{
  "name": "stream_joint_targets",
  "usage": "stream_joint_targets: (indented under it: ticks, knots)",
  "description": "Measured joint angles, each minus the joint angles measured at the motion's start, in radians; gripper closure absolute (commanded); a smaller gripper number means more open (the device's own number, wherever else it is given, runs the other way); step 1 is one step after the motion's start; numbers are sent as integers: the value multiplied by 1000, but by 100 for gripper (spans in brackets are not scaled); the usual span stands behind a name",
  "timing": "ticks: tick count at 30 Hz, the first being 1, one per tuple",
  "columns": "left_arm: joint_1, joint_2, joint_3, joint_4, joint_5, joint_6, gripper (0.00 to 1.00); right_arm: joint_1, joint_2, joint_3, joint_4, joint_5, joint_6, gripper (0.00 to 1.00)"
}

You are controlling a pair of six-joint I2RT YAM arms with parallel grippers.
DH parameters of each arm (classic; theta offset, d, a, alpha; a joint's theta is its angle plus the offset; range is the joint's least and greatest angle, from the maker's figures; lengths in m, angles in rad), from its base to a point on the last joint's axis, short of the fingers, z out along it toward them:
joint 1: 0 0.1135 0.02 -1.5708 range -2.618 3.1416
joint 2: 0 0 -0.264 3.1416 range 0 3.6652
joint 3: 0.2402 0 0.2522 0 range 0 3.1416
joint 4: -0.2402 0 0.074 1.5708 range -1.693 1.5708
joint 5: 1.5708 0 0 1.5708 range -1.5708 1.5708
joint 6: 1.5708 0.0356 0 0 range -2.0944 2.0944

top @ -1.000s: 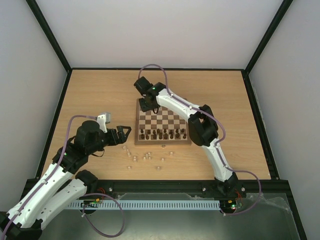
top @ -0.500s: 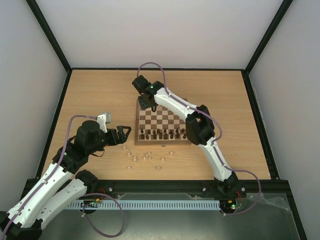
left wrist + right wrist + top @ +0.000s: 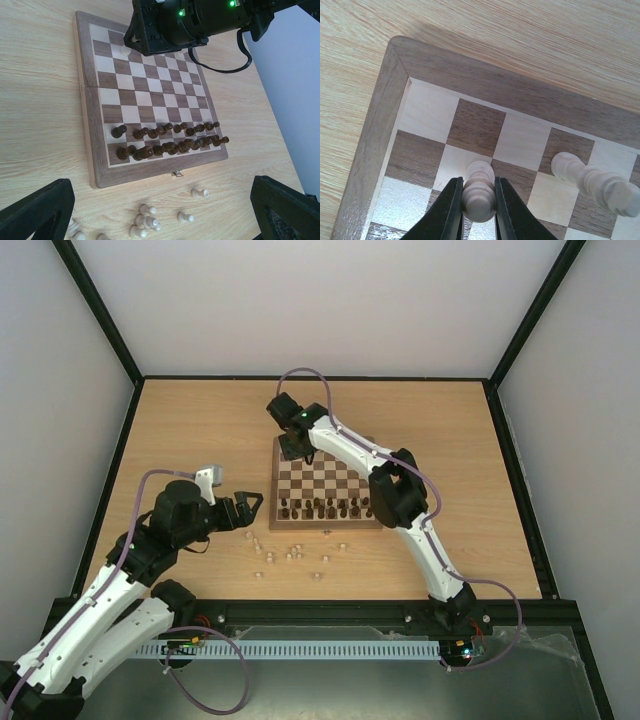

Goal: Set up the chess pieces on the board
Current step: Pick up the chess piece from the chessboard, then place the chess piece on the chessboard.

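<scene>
The board (image 3: pixel 330 472), a square of wood checkered brown and cream inside a darker brown border, lies at the middle of the top view on the light wood-grain table (image 3: pixel 450 430). It carries two rows of dark brown pieces (image 3: pixel 325 507) along its lower edge. In the left wrist view a small metal clasp (image 3: pixel 176 173) sits on that same edge. The right gripper (image 3: pixel 477 200) is over the board's upper left corner, its two black fingers (image 3: pixel 451 212) pressed against the sides of a pale piece (image 3: pixel 479 190). This is a turned, round-headed figure over a cream square in the second row from the border; whether its base touches the board I cannot tell. A second pale piece (image 3: pixel 592 182), ringed and smooth, sits on the board at the right of that view, apart from the fingers. More pale chess pieces (image 3: pixel 290 555) lie scattered on the table just below the board. The left gripper (image 3: pixel 248 510) hangs near them at the left of the top view, its jaws spread wide and holding nothing
</scene>
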Motion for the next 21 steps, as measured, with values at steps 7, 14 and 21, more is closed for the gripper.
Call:
stream_joint_targets:
  ticks: [7, 14, 21]
  knots:
    - [0, 4, 0, 0, 0, 0, 1, -2, -50, -62, 20, -28, -1, 96]
    - [0, 5, 0, 1, 0, 0, 1, -7, -323, -222, 40, -25, 0, 96]
    - [0, 14, 0, 5, 0, 0, 1, -106, -502, -313, 63, 0, 13, 96]
